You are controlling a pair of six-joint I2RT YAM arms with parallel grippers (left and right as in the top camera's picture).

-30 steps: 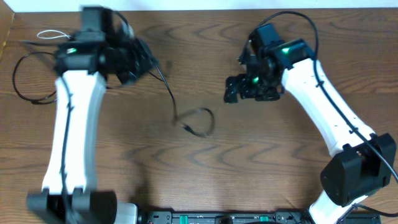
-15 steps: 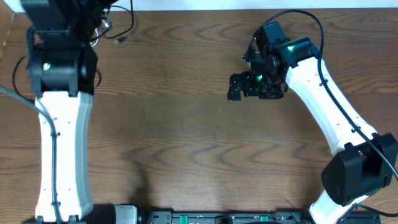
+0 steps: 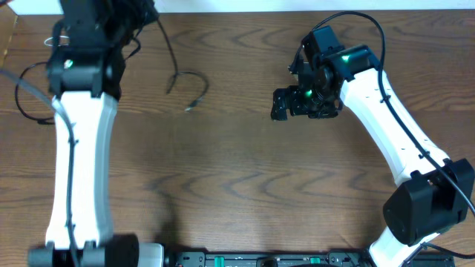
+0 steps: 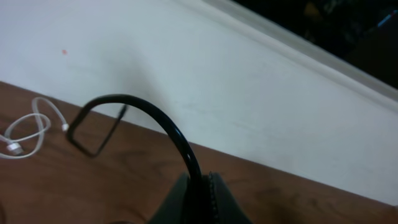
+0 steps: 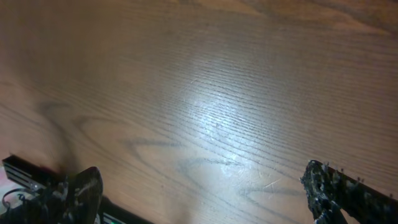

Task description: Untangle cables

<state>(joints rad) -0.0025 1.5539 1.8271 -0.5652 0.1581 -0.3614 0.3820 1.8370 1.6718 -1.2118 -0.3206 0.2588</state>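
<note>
My left gripper (image 3: pixel 137 13) (image 4: pixel 200 193) is at the back left edge of the table, shut on a black cable (image 3: pixel 172 63) (image 4: pixel 168 124). That cable arcs out of the fingers, and its free end curls into a hook over the wood. A white cable (image 4: pixel 25 130) lies coiled on the table by the wall, hidden under the arm in the overhead view. Another black cable (image 3: pixel 18 100) loops at the far left. My right gripper (image 3: pixel 286 104) (image 5: pixel 202 199) hovers open over bare wood at the back right, nothing between its fingers.
A white wall (image 4: pixel 249 81) runs along the table's back edge, right behind the left gripper. A black rail (image 3: pixel 260 259) lines the front edge between the two arm bases. The thick black cables on the arms belong to the robot.
The left arm has pulled its black cable from the table's middle up to the back left. The free end now dangles nearer the left arm. The right arm has barely moved.
</note>
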